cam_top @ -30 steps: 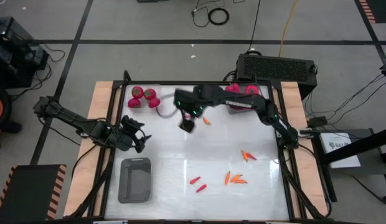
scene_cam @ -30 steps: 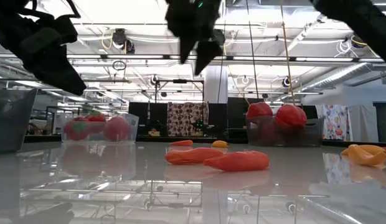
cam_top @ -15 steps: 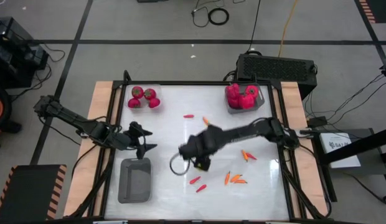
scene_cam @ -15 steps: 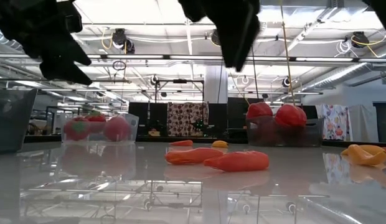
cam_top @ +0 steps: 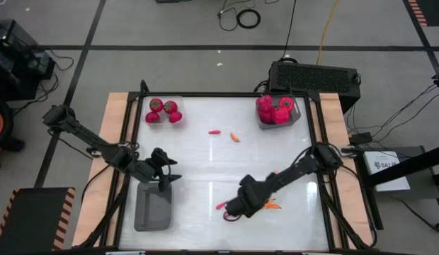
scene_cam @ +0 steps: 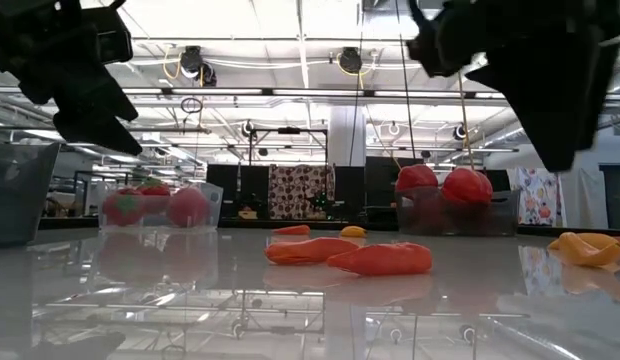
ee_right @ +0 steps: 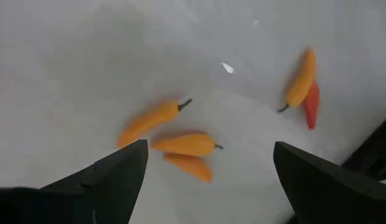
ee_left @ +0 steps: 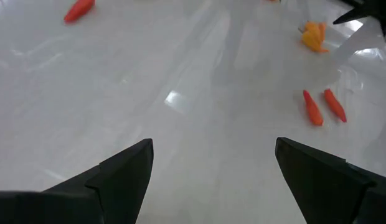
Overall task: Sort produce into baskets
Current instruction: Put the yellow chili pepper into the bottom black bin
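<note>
On the tabletop point(cam_top: 198, 159) three baskets point(cam_top: 153, 205) stood, one with four round fruits point(cam_top: 163, 112). Below my wide-open, empty right end effector point(cam_top: 234, 210) lay five chillies point(ee_right: 183, 144); my left end effector point(cam_top: 167, 178), spread and empty, hung at the grey basket's edge.

My right arm reached in low across my side, its right gripper point(cam_top: 237, 207) spread wide and holding nothing. My left arm stretched in from the far left edge, elbow bent, its left gripper point(cam_top: 165, 170) likewise gaping and empty, well apart from the right.
</note>
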Robot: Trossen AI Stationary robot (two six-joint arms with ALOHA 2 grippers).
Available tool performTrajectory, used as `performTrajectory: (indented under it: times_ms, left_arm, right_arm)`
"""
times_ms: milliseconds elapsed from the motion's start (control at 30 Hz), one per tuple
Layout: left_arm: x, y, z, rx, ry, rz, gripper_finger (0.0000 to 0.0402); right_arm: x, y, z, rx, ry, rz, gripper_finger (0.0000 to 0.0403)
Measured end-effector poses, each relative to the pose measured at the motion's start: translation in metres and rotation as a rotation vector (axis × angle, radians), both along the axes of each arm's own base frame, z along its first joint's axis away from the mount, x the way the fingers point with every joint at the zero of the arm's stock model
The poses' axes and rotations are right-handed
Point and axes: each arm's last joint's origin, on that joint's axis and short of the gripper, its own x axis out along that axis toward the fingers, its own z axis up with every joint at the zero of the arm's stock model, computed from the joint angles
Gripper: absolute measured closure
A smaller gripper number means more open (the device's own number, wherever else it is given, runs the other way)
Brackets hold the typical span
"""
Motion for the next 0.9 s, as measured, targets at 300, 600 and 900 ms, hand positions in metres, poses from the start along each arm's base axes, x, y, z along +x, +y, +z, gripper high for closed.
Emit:
performTrajectory:
  times_ms: [300, 600, 900]
  left_arm:
    - [0.009, -0.005, -0.008, 0.006, 0.01, -0.002, 0.0059]
    - [0.009, -0.006, -0.008, 0.007, 0.008, -0.003, 0.0059]
    - [0.006, 0.001, -0.008, 0.217, 0.005, 0.061, 0.0059]
  right_arm:
    - [-0.03, 0.013, -0.025, -0.058, -0.213, -0.205, 0.0064]
    - [-0.031, 0.013, -0.057, -0.05, -0.34, -0.191, 0.0068]
    - [-0.034, 0.015, -0.059, -0.048, -0.331, -0.198, 0.0175]
